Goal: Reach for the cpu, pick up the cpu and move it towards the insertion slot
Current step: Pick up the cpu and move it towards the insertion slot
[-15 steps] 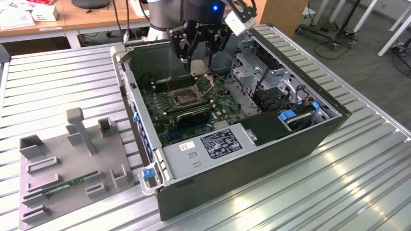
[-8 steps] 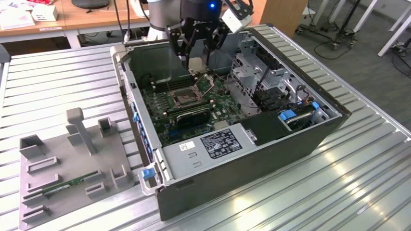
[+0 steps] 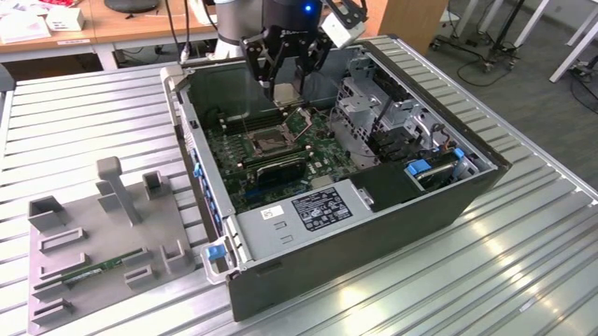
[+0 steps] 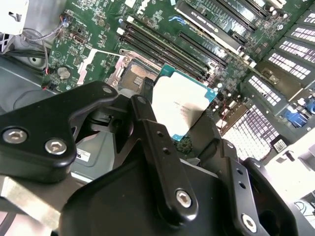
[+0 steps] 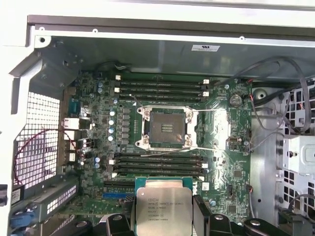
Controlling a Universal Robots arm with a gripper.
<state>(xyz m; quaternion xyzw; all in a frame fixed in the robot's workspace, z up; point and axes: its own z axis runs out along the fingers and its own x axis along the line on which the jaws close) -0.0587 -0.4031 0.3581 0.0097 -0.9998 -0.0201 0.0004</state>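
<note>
Silvery, the cpu point(image 5: 158, 209) sits clamped between the gripper's point(image 5: 162, 216) fingers point(image 5: 203, 214), held flat. It hangs above the motherboard point(image 5: 98, 123), near the open insertion slot point(image 5: 166, 129), seemingly for lining up.

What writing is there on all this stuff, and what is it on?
Nothing reads clearly enough to quote.
The cpu, held in the gripper: lines of print, too small.
Black label on the power supply: too blurred.
White sticker on the case wall: too small.
</note>
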